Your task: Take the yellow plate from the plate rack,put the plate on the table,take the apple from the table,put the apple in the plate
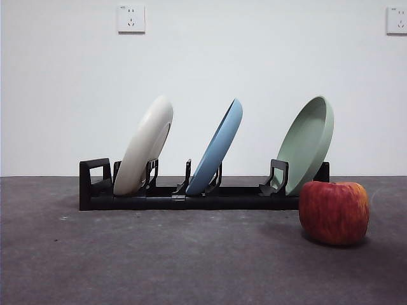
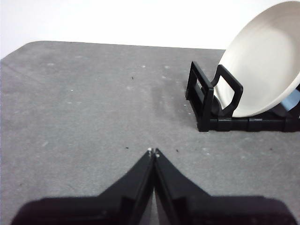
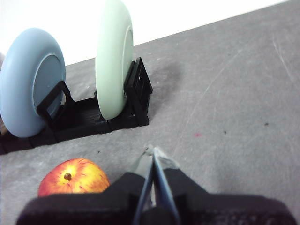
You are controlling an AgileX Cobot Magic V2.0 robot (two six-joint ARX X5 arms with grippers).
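The yellow plate (image 1: 145, 143) is cream and stands tilted in the left slot of the black plate rack (image 1: 191, 194); the left wrist view also shows the yellow plate (image 2: 262, 61) in the plate rack (image 2: 211, 101). The red apple (image 1: 334, 211) rests on the dark grey table (image 1: 159, 260) in front of the rack's right end. My left gripper (image 2: 153, 151) is shut and empty, hovering over bare table short of the rack's end. My right gripper (image 3: 153, 150) is shut and empty, beside the apple (image 3: 72, 177). Neither arm appears in the front view.
A light blue plate (image 1: 218, 147) stands in the rack's middle slot and a sage green plate (image 1: 310, 141) in the right one, both tilted. They show in the right wrist view as the blue plate (image 3: 30, 84) and green plate (image 3: 114, 56). A white wall (image 1: 203, 70) backs the table.
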